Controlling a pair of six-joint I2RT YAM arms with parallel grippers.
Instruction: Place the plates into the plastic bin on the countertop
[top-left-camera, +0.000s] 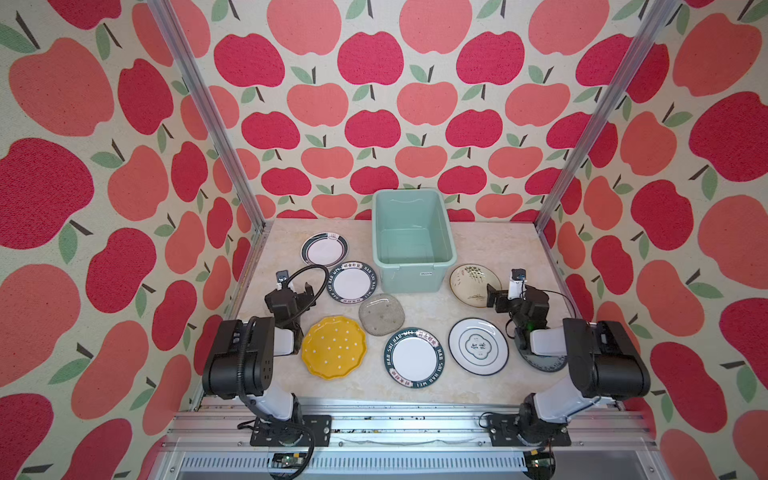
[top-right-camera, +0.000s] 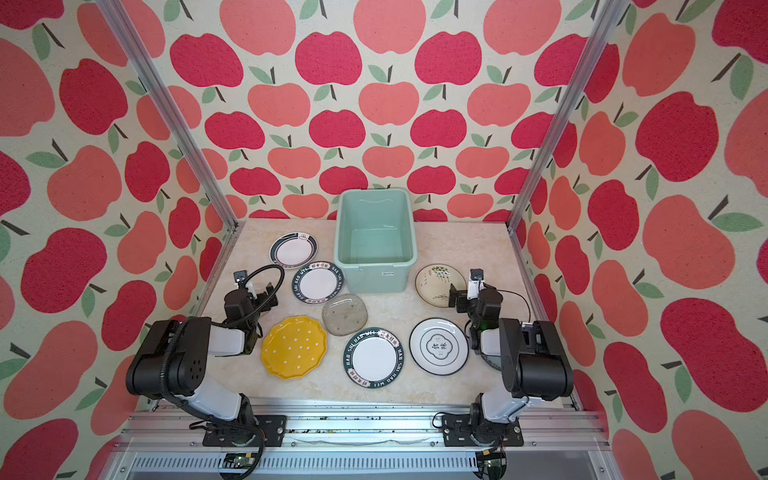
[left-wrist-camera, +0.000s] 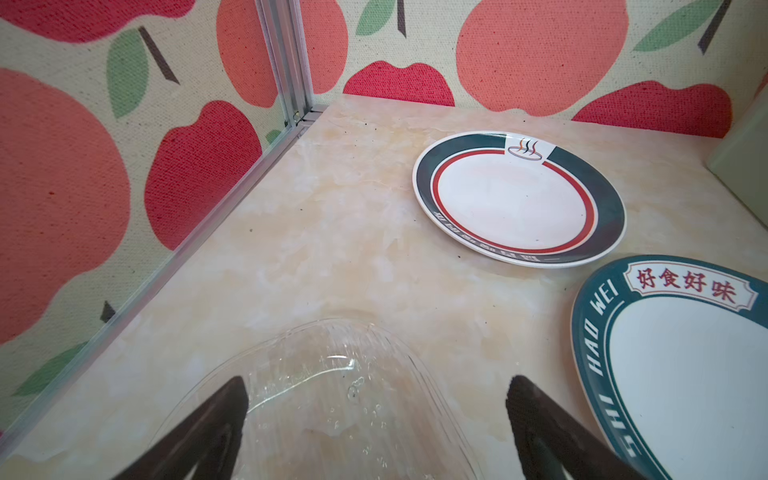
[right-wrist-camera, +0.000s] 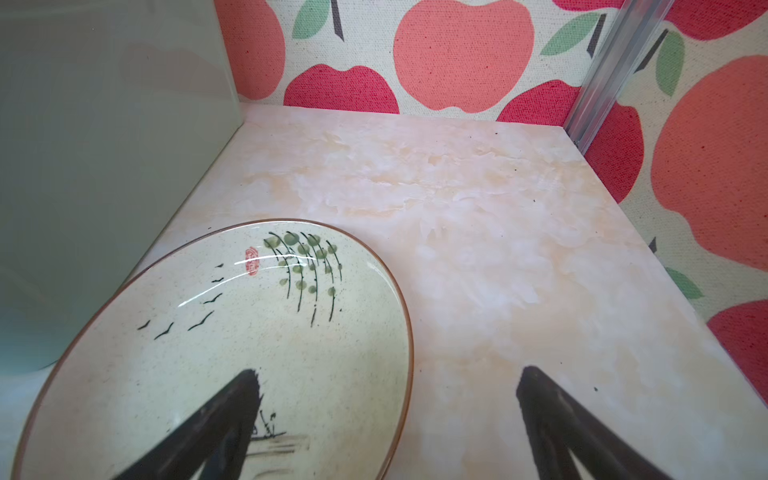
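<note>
Mint-green plastic bin (top-left-camera: 411, 276) stood at the far middle of the bench (top-left-camera: 490, 249), plates (top-left-camera: 414, 357) lying around its near side. Left hand (left-wrist-camera: 374, 386) hung, fingers (left-wrist-camera: 216, 415) apart, over a clear glass plate (left-wrist-camera: 332, 399) (left side); right hand (right-wrist-camera: 388, 372), likewise apart, hung above the right edge of the cream plate (right-wrist-camera: 208, 353).

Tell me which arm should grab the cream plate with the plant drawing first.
Right. The open right gripper sits at the rim of the cream plant-drawn plate, beside the mint-green plastic bin. The left gripper is across the bin, over a clear glass plate.
</note>
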